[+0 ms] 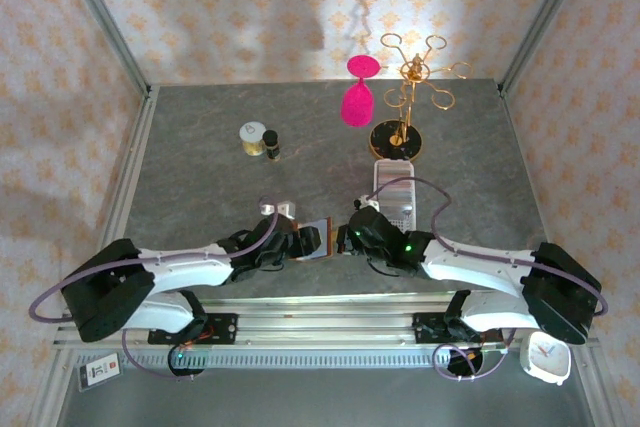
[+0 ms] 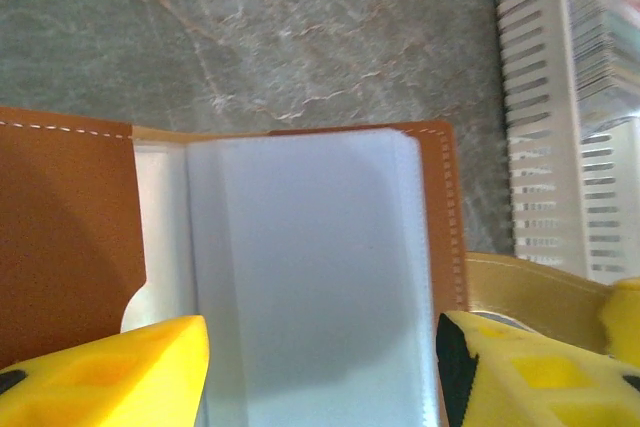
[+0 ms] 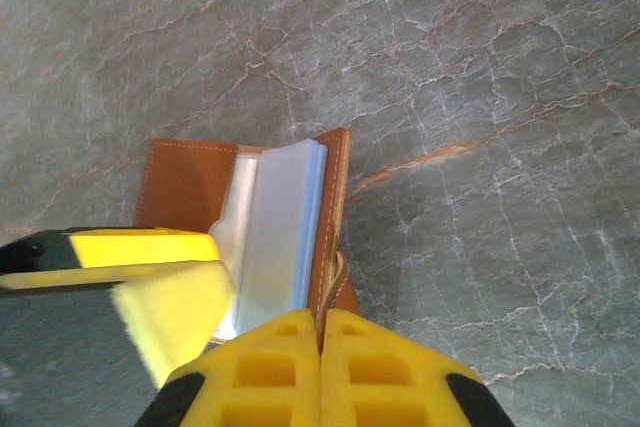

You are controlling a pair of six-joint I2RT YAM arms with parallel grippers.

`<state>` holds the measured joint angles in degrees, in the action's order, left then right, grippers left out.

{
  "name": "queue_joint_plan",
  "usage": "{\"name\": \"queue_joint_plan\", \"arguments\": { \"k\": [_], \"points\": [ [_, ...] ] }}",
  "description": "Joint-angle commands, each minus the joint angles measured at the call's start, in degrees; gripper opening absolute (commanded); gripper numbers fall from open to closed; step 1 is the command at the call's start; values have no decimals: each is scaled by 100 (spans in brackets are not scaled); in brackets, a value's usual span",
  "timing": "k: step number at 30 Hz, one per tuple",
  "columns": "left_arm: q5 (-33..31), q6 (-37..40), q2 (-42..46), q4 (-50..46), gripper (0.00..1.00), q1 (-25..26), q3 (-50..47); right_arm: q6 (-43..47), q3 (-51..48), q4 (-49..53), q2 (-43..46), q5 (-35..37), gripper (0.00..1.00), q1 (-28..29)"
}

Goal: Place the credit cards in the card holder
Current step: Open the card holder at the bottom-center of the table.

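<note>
The card holder [image 1: 316, 233] [image 2: 70, 217] [image 3: 185, 182], a reddish-brown leather wallet, is held open between the two arms just above the table's near middle. Its pale inner pockets [image 2: 310, 247] [image 3: 280, 217] fan up from the spine. My left gripper [image 1: 303, 241] [image 2: 322, 347] is open, and its yellow fingers [image 3: 150, 247] straddle the pale pockets. My right gripper [image 1: 346, 237] [image 3: 322, 322] is shut on the wallet's tan strap, which sticks out past the right cover. Credit cards [image 2: 605, 37] stand on edge in the white perforated tray [image 1: 395, 187] [image 2: 540, 97], just right of the wallet.
A pink glass [image 1: 357, 97] and a gold wire stand [image 1: 405, 97] are at the back right. A small jar [image 1: 252, 137] and a dark bottle [image 1: 271, 145] sit at the back left. A white clock [image 1: 545, 357] lies off the table at the near right.
</note>
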<state>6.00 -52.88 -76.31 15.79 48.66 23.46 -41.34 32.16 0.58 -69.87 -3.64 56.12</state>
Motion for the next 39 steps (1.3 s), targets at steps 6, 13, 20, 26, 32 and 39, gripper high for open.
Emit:
{"name": "queue_joint_plan", "arguments": {
  "k": [6, 13, 20, 26, 32, 39],
  "points": [
    [-83, -134, -468, 178, 63, 55, 54, 32, 20, -145, 118, 75, 0, 34],
    [-46, -172, -754, 250, 59, 73, 1, -39, -43, -113, 103, 174, 0, 37],
    [-48, -75, -975, 130, 53, 82, 18, -102, 27, 109, 8, 338, 0, 39],
    [-119, 70, -1139, -137, 41, 108, 101, -103, 76, 92, 8, 364, 0, 38],
    [-297, 203, -1197, -495, 35, 143, 202, -94, 82, 24, 66, 322, 0, 38],
    [-418, 100, -757, -666, 33, 178, 263, -121, 36, -111, 149, 224, 0, 39]
  ]
}}
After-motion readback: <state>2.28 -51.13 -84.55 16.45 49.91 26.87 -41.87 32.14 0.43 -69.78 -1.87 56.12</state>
